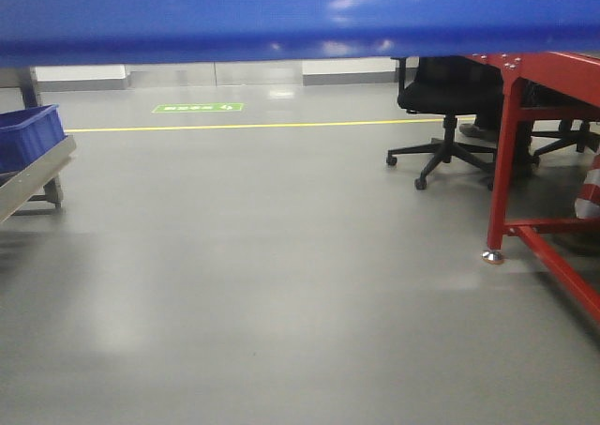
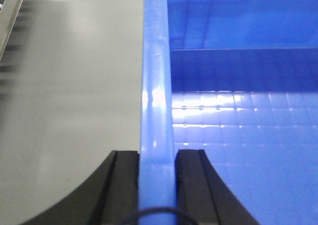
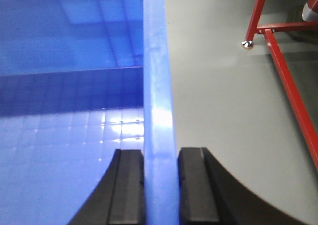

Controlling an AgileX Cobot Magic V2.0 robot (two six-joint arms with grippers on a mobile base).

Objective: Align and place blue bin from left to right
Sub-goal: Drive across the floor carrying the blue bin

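The blue bin (image 1: 300, 17) fills the top of the front view as a wide glossy blue band, held above the grey floor. In the left wrist view its left wall rim (image 2: 156, 96) runs up the frame, and my left gripper (image 2: 157, 185) is shut on that rim, one black finger (image 2: 124, 185) outside and one inside. The right wrist view shows the bin's right wall rim (image 3: 158, 86) clamped the same way by my right gripper (image 3: 160, 185), with the bin's gridded floor (image 3: 59, 150) to the left.
A smaller dark blue bin (image 1: 28, 136) rests on a metal rack at the left. A red steel frame (image 1: 511, 153) with a foot (image 3: 246, 44) stands at the right, a black office chair (image 1: 448, 106) behind it. A yellow floor line (image 1: 253, 125) crosses the back.
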